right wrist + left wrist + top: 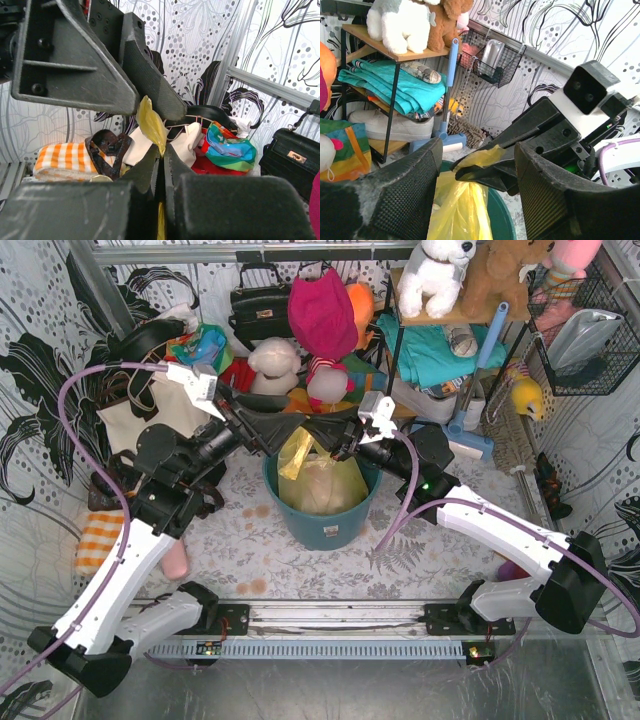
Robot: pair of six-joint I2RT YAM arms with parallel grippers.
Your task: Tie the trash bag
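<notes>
Arm bases sit bolted at the near edge in the top view, both arms reaching far toward centre. Teal bin stands mid-table. Trash bag is inside it, yellow-green, its top pulled up above the rim. Left gripper comes in from the left and right gripper from the right, tips meeting over the bag's raised top. Cream tote bag far left, black handbag at the back wall.

Left wrist view: left gripper's fingers are spread wide, nothing clamped. In the gap just beyond them, right gripper pinches a twisted bit of the trash bag, and the rest hangs down into the teal bin. Shelf with teal cloth far left, wire basket on the wall.

Right wrist view: right gripper has its jaws closed tight on a yellow strip of the trash bag, which rises from the tips. Left gripper is above, jaws apart. The strip's top end sits between its fingers; contact unclear. Orange checked cloth lower left, black handbag right.
</notes>
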